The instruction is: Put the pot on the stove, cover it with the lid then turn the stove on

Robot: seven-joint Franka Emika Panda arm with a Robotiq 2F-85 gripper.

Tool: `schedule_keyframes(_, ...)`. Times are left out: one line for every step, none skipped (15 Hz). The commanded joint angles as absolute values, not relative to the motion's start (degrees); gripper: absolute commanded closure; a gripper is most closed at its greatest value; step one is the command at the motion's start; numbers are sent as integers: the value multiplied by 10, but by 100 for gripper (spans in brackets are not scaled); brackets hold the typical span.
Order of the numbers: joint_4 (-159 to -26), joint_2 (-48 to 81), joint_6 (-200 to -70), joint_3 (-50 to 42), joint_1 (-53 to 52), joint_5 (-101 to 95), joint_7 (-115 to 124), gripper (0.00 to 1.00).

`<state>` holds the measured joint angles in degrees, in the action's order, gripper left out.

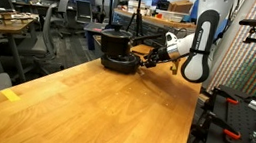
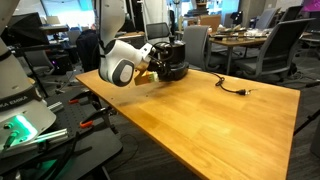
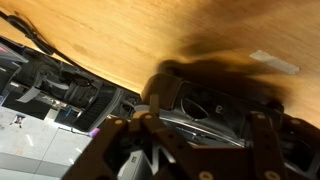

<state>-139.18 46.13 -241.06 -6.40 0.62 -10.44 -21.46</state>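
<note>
While the pot (image 1: 118,43) sat on the stove (image 1: 120,64) at the far end of the tabletop (image 1: 93,107), the hand (image 1: 145,58) hung low just right of the stove in an exterior view, level with its base, and it was partly open, holding nothing.

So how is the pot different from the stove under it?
The pot is tall with straight sides; the stove is low and flat. The pot stands on top of the stove, while the stove rests right on the wooden table. The stove looks a little wider than the pot. Both are black.
</note>
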Motion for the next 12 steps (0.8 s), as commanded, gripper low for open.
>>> schedule_keyframes(-1380,468,-2415,-75,-2,-110,-214,64)
schedule_keyframes(-1382,465,-2405,-73,2,-117,-208,70)
schedule_keyframes(-1384,460,-2389,-70,6,-127,-199,79)
schedule_keyframes(-1386,454,-2368,-65,14,-143,-185,85)
schedule_keyframes(-1387,449,-2359,-62,22,-157,-172,88)
schedule_keyframes(-1387,442,-2344,-57,34,-178,-154,84)
schedule_keyframes(-1386,436,-2330,-53,47,-203,-136,84)
schedule_keyframes(-1384,432,-2320,-49,59,-221,-119,84)
schedule_keyframes(-1381,428,-2309,-45,71,-240,-103,84)
schedule_keyframes(-1378,424,-2296,-39,83,-259,-88,84)
schedule_keyframes(-1374,420,-2278,-32,98,-282,-67,84)
schedule_keyframes(-1371,417,-2264,-23,114,-306,-46,84)
